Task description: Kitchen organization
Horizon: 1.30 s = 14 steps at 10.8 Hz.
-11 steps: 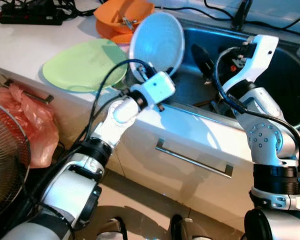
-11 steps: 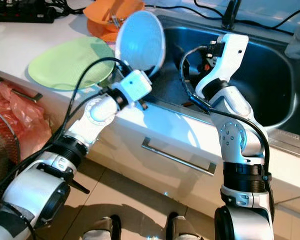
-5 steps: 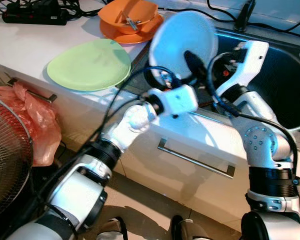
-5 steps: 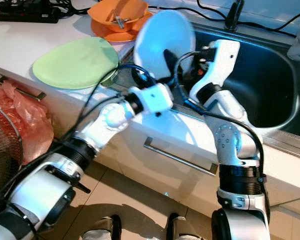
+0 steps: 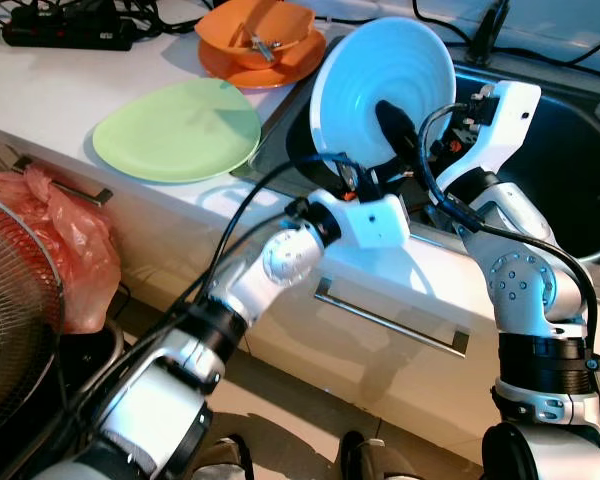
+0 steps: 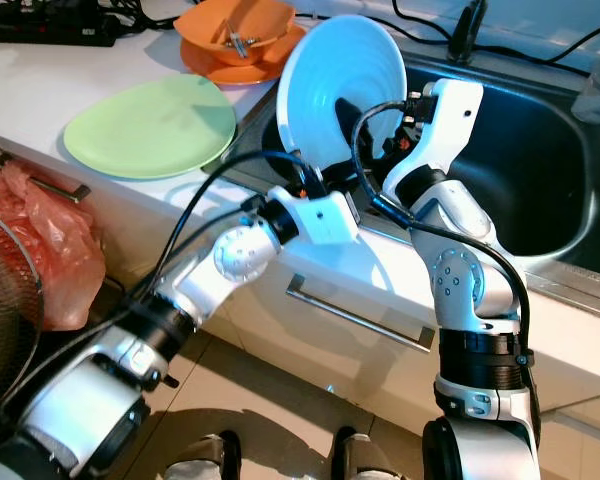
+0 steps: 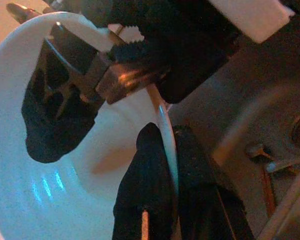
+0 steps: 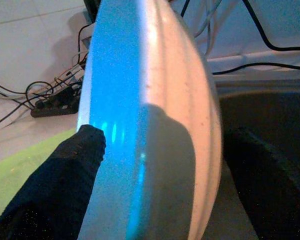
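A round light-blue plate stands on edge over the left end of the steel sink, its hollow face toward me. My left gripper reaches up from below and is shut on the plate's lower rim. My right gripper comes from the sink side and is open. Its fingers straddle the plate. One black finger stands clear in front of the plate's face, the other finger stands apart behind the plate's back.
On the white counter to the left lie a green plate, stacked orange bowls holding a metal item, and a power strip. Below are a drawer handle, a red plastic bag and a wire fan guard.
My left arm has carried the blue plate to the right, from the counter edge to over the sink. The plate now sits between the right gripper's fingers.
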Motion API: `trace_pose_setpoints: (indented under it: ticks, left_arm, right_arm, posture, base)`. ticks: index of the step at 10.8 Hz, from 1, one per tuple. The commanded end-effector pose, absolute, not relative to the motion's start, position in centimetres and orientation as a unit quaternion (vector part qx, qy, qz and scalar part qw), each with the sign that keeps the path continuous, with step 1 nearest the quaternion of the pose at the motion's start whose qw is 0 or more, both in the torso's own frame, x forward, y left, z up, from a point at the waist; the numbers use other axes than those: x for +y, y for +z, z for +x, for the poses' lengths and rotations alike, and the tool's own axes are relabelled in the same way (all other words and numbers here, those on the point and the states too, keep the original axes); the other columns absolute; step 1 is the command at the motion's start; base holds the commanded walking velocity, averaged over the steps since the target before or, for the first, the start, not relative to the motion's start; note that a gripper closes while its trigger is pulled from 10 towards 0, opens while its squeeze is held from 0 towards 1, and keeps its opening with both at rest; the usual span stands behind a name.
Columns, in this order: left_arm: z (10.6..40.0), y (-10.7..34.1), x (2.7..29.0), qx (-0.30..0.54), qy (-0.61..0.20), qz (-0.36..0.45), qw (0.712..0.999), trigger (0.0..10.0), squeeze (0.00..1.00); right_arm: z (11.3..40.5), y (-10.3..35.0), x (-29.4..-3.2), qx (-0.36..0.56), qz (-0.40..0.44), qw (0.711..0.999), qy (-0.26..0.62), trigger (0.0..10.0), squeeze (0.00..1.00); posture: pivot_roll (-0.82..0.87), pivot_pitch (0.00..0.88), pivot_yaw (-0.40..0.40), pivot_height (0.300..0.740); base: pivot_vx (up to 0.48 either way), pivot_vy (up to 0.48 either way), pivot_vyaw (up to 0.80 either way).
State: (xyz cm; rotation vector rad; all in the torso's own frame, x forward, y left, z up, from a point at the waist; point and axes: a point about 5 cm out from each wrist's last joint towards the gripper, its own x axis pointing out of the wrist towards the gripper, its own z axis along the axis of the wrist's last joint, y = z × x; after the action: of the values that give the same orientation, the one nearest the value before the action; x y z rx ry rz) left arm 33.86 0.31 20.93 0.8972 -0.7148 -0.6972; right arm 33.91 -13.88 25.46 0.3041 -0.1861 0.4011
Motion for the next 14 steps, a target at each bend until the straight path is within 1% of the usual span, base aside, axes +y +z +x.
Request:
trace_pose_setpoints:
  ticks: [1,2,3,4,5,6,10,14]
  left_arm:
    - [33.1,20.7,-0.6,-0.342,-0.328,0.428,0.769,0.0,0.00]
    - [33.3,20.8,-0.2,-0.342,-0.310,0.433,0.774,0.0,0.00]
    - [33.6,21.2,0.6,-0.347,-0.272,0.443,0.781,0.0,0.00]
    - [33.7,21.3,0.8,-0.349,-0.259,0.447,0.782,0.0,0.00]
    - [34.0,21.4,1.5,-0.346,-0.222,0.461,0.786,0.0,0.00]
    - [34.1,21.3,1.9,-0.343,-0.204,0.467,0.789,0.0,0.00]
    - [34.0,21.0,2.5,-0.340,-0.182,0.471,0.793,0.0,0.00]
    - [33.6,20.4,2.5,-0.337,-0.186,0.473,0.793,0.0,0.00]
  right_arm:
    - [33.9,25.2,-13.5,-0.081,0.151,0.964,0.202,0.0,0.00]
    - [34.0,25.1,-13.5,-0.079,0.151,0.965,0.200,0.0,0.00]
    - [34.1,25.0,-13.4,-0.078,0.153,0.965,0.197,0.0,0.00]
    - [34.2,25.0,-13.4,-0.077,0.153,0.966,0.195,0.0,0.00]
    - [34.4,24.7,-13.6,-0.068,0.150,0.970,0.179,0.0,0.00]
    - [34.6,24.6,-13.8,-0.065,0.149,0.972,0.170,0.0,0.00]
    - [35.0,24.8,-13.7,-0.069,0.154,0.973,0.155,0.0,0.00]
    - [35.2,25.0,-13.9,-0.079,0.159,0.974,0.137,0.0,0.00]
  posture:
    - [-0.08,0.177,-0.008,0.740]
    - [-0.08,0.178,-0.009,0.740]
    - [-0.08,0.179,-0.010,0.740]
    - [-0.08,0.179,-0.010,0.740]
    - [-0.07,0.179,-0.011,0.740]
    - [-0.07,0.178,-0.012,0.740]
    - [-0.07,0.177,-0.016,0.740]
    - [-0.07,0.176,-0.016,0.740]
  base:
    - [0.000,0.000,0.00]
    - [0.000,0.000,0.00]
    - [0.000,0.000,0.00]
    - [0.000,0.000,0.00]
    - [0.000,0.000,0.00]
    - [0.000,0.000,0.00]
    - [0.000,0.000,0.00]
    - [0.000,0.000,0.00]
